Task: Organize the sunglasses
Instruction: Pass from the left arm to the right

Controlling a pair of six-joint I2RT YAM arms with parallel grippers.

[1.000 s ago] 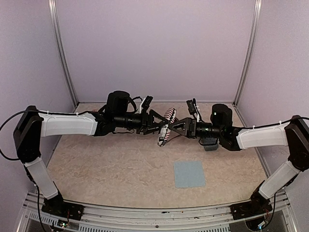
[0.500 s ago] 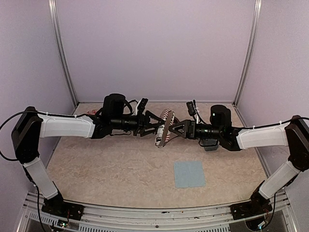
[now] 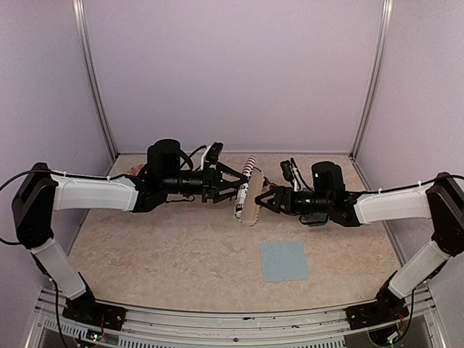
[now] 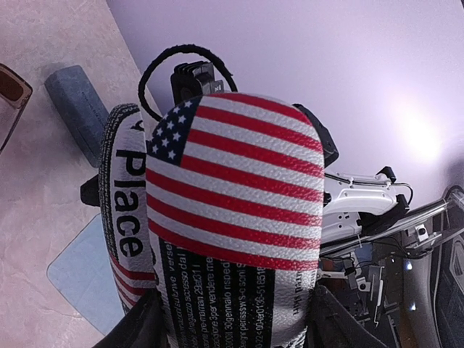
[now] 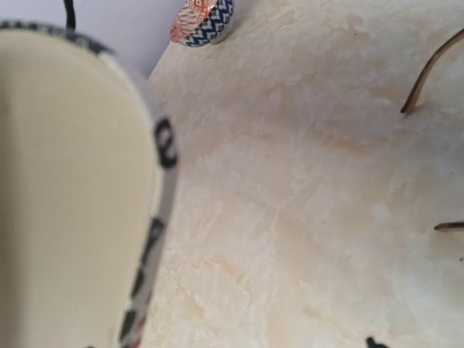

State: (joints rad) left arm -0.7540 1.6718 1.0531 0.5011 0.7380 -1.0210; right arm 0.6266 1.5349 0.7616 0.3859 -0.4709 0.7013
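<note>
A corner of the dark reddish-brown sunglasses (image 4: 10,88) shows at the left edge of the left wrist view. Thin brown temple arms (image 5: 431,69) lie on the table in the right wrist view. The pale-pink pair is out of view. My left gripper (image 3: 233,191) is shut on a striped flag-print case (image 4: 232,196), with its fingers (image 4: 136,328) on both sides. The case hangs above the table with its cream inside (image 3: 251,205) facing my right gripper (image 3: 265,199). That gripper looks open and touches the case's edge. The cream lining (image 5: 72,181) fills the left of its view.
A blue-grey oblong case (image 4: 77,107) lies under the right arm, also seen from above (image 3: 315,217). A light blue cloth (image 3: 284,261) lies on the front right of the table. A small orange-and-blue patterned pouch (image 5: 203,20) sits by the back wall.
The left arm has risen slightly with the striped case. The case has turned, so its cream inside now shows. The right gripper moved down.
</note>
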